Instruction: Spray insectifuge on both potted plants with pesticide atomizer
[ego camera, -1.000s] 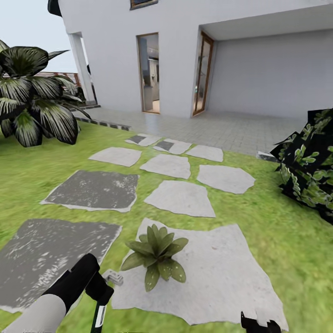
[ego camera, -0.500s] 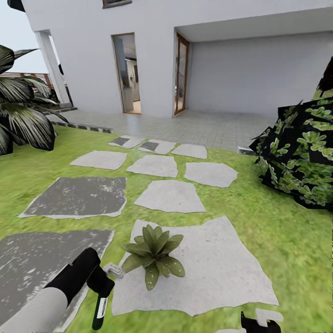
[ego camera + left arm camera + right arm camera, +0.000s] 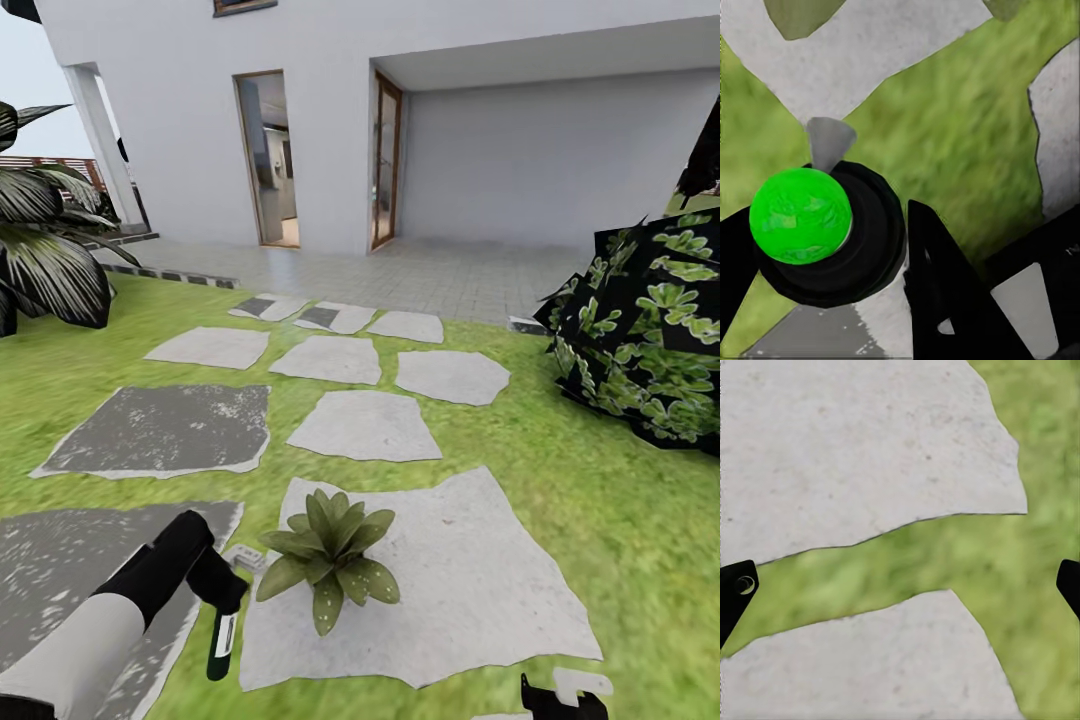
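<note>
Left gripper point(image 3: 222, 600) gripping pesticide atomizer point(image 3: 221, 645), label band unreadable; potted plant point(image 3: 328, 556) sitting beside on stepping stone point(image 3: 470, 590). Right gripper point(image 3: 900, 585) hanging, jaws apart, over grass.

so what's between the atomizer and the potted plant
In the head view, a short strip of bare grey stone separates the atomizer, held by the left gripper, from the plant.

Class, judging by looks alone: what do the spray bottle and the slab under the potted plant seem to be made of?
Pesticide atomizer: likely glossy plastic, from its smooth dark green body with a white label. Stepping stone under the potted plant: looks like matte pale grey stone or concrete, faintly speckled, with irregular edges.
</note>
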You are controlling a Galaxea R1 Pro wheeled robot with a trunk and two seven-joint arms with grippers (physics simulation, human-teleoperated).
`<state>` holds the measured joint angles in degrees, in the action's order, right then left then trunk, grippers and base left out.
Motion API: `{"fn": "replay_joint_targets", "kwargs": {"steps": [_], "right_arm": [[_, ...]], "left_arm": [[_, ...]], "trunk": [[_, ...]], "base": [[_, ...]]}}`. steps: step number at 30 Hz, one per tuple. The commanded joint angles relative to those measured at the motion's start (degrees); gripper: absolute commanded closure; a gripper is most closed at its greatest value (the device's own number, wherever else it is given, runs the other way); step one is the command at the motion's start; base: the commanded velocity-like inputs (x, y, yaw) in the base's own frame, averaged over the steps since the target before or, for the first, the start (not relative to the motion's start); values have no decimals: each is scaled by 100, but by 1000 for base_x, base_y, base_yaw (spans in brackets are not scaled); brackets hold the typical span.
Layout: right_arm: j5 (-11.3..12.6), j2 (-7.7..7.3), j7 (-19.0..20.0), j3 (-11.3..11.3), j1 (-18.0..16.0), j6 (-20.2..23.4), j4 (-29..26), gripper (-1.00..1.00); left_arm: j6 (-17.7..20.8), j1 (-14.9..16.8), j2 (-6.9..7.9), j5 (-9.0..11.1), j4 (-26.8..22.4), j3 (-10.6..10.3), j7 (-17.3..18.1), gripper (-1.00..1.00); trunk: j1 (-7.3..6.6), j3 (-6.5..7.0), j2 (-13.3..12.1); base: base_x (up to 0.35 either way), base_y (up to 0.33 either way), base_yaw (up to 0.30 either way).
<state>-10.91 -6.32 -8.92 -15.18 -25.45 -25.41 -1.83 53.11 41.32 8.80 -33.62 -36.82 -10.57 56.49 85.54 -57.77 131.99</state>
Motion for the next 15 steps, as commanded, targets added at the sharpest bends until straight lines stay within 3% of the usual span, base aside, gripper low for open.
{"fn": "replay_joint_targets", "kwargs": {"steps": [1, 7, 15], "right_arm": [[-61, 4, -28, -37, -4, -16, 7, -100], [-61, 8, -30, -38, -4, -18, 7, -100], [-49, 9, -39, -38, -4, -16, -15, -100]], "left_arm": [[16, 5, 10, -138, -10, -14, 88, 100], [16, -7, 6, -446, -4, -21, 123, 100], [16, -27, 4, -505, 29, -24, 119, 100]], "trunk": [[-1, -5, 2], [-1, -5, 2], [-1, -6, 2]], "base": [[-85, 48, 0], [-206, 182, -124], [-194, 245, -290]]}}
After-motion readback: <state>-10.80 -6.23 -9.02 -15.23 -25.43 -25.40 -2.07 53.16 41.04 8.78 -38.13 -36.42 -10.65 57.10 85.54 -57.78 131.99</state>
